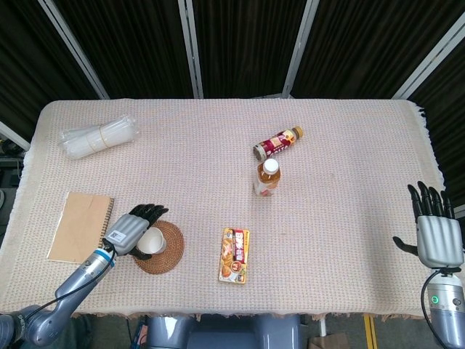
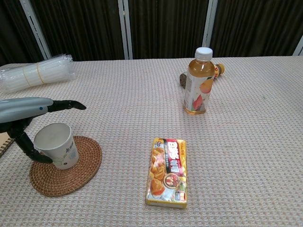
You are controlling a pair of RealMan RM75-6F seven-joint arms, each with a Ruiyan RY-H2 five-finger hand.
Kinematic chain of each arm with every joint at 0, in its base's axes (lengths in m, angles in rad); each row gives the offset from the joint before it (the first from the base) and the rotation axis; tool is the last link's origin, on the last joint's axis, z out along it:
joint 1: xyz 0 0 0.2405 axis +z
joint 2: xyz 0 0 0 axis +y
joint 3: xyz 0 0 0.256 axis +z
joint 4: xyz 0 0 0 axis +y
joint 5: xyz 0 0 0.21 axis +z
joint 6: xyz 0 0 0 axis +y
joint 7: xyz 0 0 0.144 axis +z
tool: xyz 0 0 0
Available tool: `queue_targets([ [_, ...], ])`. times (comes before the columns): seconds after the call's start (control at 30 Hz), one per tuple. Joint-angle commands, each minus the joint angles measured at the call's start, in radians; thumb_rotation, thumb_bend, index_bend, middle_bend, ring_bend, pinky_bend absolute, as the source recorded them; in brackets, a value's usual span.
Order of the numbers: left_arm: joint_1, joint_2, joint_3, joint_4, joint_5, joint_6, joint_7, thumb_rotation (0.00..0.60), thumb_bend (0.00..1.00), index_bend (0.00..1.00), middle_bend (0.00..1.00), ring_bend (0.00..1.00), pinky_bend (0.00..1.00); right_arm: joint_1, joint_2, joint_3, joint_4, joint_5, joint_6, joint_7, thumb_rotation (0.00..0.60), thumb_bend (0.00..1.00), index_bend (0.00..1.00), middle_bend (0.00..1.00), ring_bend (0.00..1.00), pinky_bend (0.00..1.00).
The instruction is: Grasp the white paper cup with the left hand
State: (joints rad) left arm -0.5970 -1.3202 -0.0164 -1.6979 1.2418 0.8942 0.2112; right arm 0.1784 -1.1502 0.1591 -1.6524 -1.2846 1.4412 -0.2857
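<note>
Down at the near left corner of the worktop (image 1: 218, 123), the left hand (image 1: 131, 231) sits spread around the white paper cup (image 2: 54, 145), its upper fingers (image 2: 66, 105) stretched flat past the cup's far side and a lower digit curving in by the base; from where I stand it looks released rather than gripping, though I cannot tell whether that lower digit touches the cup wall. The cup stands upright on the woven coaster (image 2: 66, 165), toward its left side. What worries me is how light and soft such a cup probably is: if the fingers close unevenly, the side that arrives first could shove it off the coaster or tip it over, and too firm a squeeze could crumple the rim. The coaster itself may slide on the knitted cloth if the hand drags against it, and the notebook (image 1: 78, 225) lies just beside the wrist, so a low sweep could catch its edge. Further out, the snack box (image 2: 168, 172), the upright bottle (image 2: 198, 81) and the bottle lying behind it (image 1: 277, 142) are well apart and unlikely to be disturbed. The right hand (image 1: 434, 233) hangs open over the far right edge, holding nothing.
</note>
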Motion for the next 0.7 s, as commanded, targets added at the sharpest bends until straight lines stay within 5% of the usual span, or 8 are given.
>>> queue_targets([
  [0.03,0.033,0.052,0.005,-0.05,0.07,0.06,-0.074,0.6,0.0,0.0,0.0,0.0,0.0,-0.003,0.003,0.0,-0.005,-0.004,0.003,0.004,0.6,0.0,0.0,0.0,0.0,0.0],
  [0.43,0.3,0.235,0.033,-0.119,0.233,0.559,-0.019,0.6,0.0,0.0,0.0,0.0,0.0,-0.02,0.028,-0.02,-0.047,-0.055,0.024,0.022,0.6,0.0,0.0,0.0,0.0,0.0],
  [0.7,0.421,0.231,0.054,-0.043,0.231,0.689,-0.05,0.6,0.0,0.0,0.0,0.0,0.0,-0.031,0.047,-0.026,-0.065,-0.087,0.04,0.047,0.6,0.0,0.0,0.0,0.0,0.0],
])
